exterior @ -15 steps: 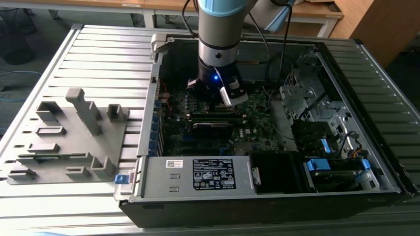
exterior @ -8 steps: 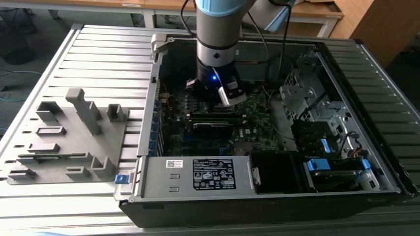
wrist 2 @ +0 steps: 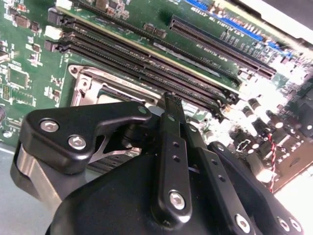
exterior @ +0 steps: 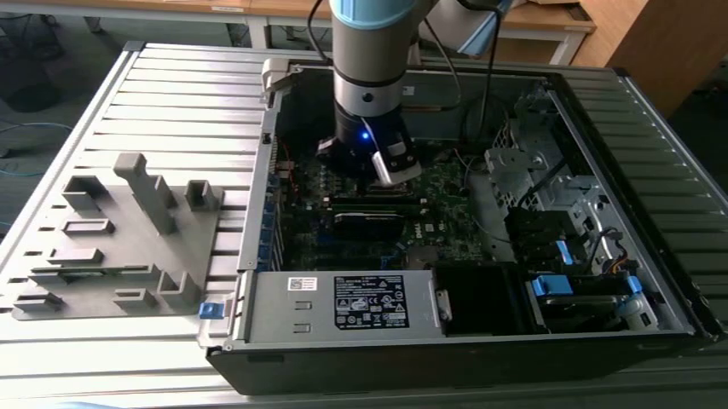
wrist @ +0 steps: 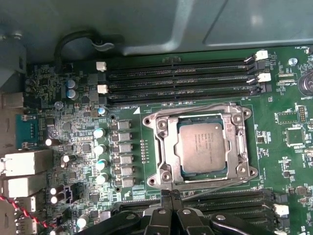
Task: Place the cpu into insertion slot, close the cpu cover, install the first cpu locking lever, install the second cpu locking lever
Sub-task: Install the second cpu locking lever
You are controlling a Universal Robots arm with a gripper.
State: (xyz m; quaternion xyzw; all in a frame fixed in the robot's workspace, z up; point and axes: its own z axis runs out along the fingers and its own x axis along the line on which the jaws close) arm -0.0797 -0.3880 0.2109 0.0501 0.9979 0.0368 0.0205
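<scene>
The cpu [wrist: 201, 146], a square chip with a dull silver top, lies flat in the socket on the green motherboard. The cpu cover [wrist: 165, 143], a silvery metal frame, lies flat around it, its cut-out showing the chip. Thin wire levers run along two opposite sides of the socket, one [wrist: 195, 108] beside the memory slots and one [wrist: 205, 182] on the gripper's side. My gripper [wrist: 171, 196] hovers at that socket edge, black fingers pressed together, nothing visible between them. The second wrist view has the gripper [wrist 2: 171, 100] just over a corner of the cover [wrist 2: 90, 81]. In the exterior view the gripper [exterior: 384, 175] reaches down into the open computer case.
Long black memory slots [wrist: 181, 78] flank the socket on both sides. Capacitors [wrist: 100, 147] and rear ports [wrist: 24, 166] stand beside it, with a grey case wall [wrist: 195, 24] beyond. A power supply [exterior: 341, 302] and drive bays [exterior: 569, 256] fill the case. A grey fixture [exterior: 125, 239] sits on the slatted table.
</scene>
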